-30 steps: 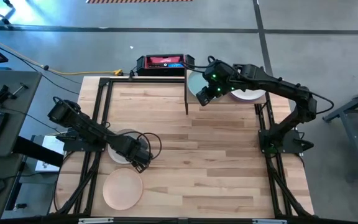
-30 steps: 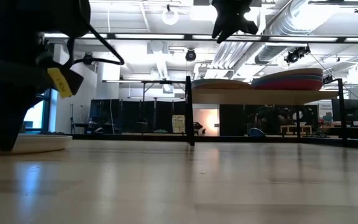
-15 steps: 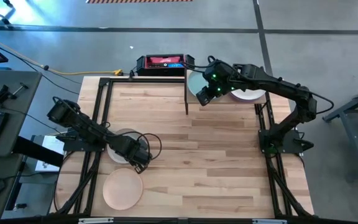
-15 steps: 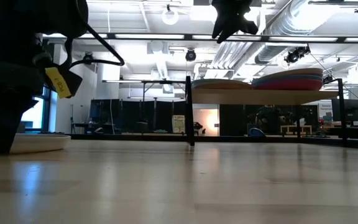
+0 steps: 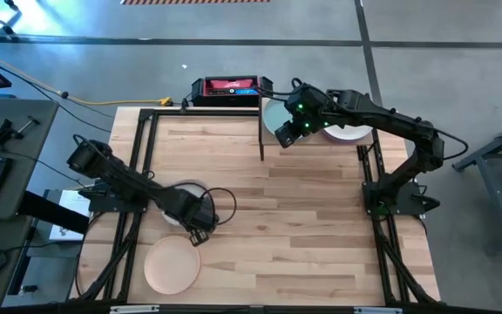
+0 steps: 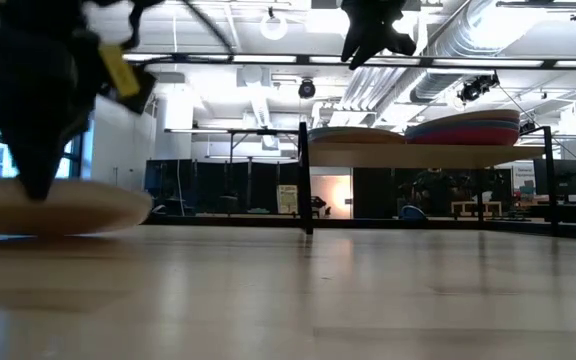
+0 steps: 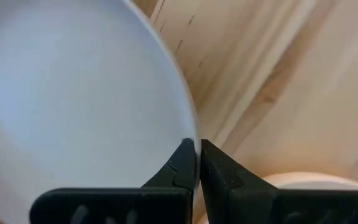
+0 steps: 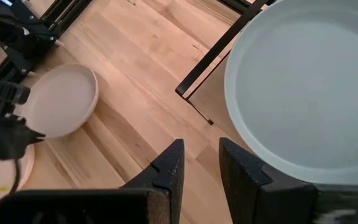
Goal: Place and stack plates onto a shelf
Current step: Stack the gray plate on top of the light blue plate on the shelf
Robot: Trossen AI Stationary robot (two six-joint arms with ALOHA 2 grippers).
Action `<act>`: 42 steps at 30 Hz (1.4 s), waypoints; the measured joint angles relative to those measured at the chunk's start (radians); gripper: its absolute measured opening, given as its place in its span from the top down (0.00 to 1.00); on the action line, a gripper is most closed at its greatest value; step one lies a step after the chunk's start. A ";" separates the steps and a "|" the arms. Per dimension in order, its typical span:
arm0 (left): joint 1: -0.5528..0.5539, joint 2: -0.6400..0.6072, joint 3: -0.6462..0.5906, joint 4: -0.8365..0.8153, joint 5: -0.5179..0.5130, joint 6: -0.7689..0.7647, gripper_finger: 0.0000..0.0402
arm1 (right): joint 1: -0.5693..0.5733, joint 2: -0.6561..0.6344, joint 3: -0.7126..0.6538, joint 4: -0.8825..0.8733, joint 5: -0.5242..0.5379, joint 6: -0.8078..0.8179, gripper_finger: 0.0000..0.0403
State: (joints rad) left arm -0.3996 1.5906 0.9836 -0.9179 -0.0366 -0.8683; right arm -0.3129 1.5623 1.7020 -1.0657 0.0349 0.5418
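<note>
Two plates are well away from the shelf (image 5: 321,131): a pale cream plate (image 5: 184,194) held just above the slatted tabletop by the left gripper (image 5: 200,228), and a peach-pink plate (image 5: 172,265) lying on the tabletop just beyond it, farther from the shelf. These plates look rigid, smooth and light, likely breakable, best pinched at the thin raised rim. The left gripper's fingers are pressed together on the cream plate's rim. The right gripper (image 5: 288,133) hovers above the shelf, fingers slightly apart, holding nothing, over a greenish plate (image 8: 303,87).
</note>
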 joint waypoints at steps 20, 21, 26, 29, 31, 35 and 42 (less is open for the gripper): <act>0.041 0.000 0.299 -0.215 -0.309 0.835 1.00 | -0.028 0.006 -0.001 0.000 -0.015 0.135 0.80; 0.046 0.000 0.309 -0.215 -0.331 0.875 1.00 | -0.027 0.007 -0.001 0.000 -0.020 0.136 0.80; 0.062 0.000 0.356 -0.212 -0.447 1.061 1.00 | -0.008 0.020 -0.001 0.000 -0.026 0.163 0.80; 0.072 0.000 0.379 -0.207 -0.504 1.161 1.00 | 0.008 0.038 -0.001 0.001 -0.041 0.166 0.80; 0.076 0.000 0.393 -0.204 -0.530 1.216 1.00 | 0.020 0.051 -0.001 0.003 -0.056 0.166 0.80; 0.087 0.000 0.404 -0.182 -0.550 1.296 1.00 | 0.048 0.077 -0.001 0.027 -0.062 0.166 0.80; 0.087 0.000 0.406 -0.183 -0.551 1.352 1.00 | 0.087 0.079 -0.001 0.079 -0.027 0.187 0.80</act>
State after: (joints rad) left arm -0.3122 1.5902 1.3895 -1.1013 -0.5873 0.4837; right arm -0.2262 1.6413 1.7008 -0.9862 0.0082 0.7288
